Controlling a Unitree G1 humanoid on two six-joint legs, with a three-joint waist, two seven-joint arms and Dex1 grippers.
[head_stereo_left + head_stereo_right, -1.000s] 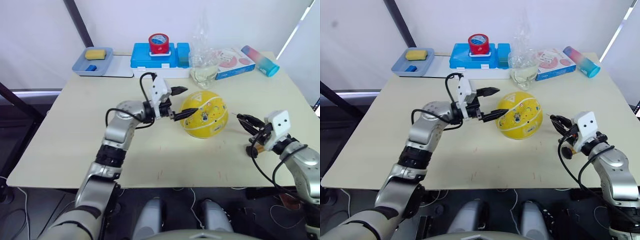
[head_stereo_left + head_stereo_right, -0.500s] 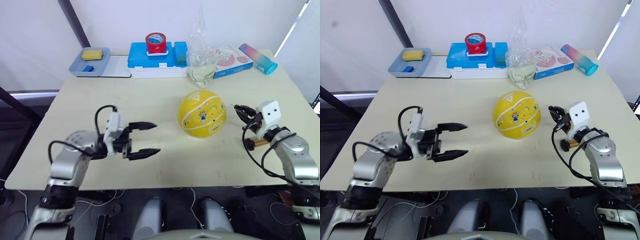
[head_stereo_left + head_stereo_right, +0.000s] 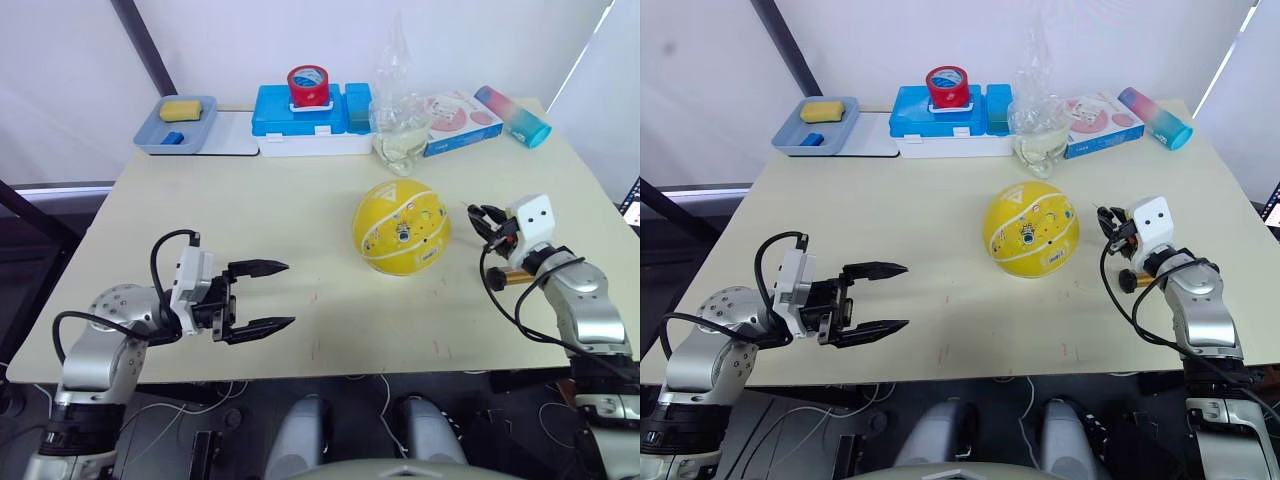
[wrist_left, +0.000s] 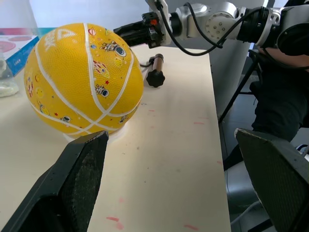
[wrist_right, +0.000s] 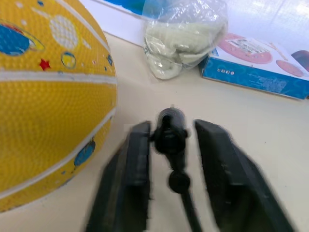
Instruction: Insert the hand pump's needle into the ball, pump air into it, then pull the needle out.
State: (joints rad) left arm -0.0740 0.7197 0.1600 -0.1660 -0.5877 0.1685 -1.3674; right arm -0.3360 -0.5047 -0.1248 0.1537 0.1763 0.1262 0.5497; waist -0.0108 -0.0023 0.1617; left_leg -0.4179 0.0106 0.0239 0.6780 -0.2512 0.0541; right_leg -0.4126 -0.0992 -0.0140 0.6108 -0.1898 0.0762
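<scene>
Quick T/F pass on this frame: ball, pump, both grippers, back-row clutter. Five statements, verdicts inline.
1. The left gripper is open and holds nothing. True.
2. The yellow ball with white seam lines is clamped in the left gripper. False: it sits free on the beige table, apart from that gripper.
3. The right gripper holds the small black needle fitting between its fingers. True.
4. The amber-gold hand pump lies on the table beside the ball. True.
5. The red tape roll sits in the grey tray. False: it rests on the blue box.
</scene>
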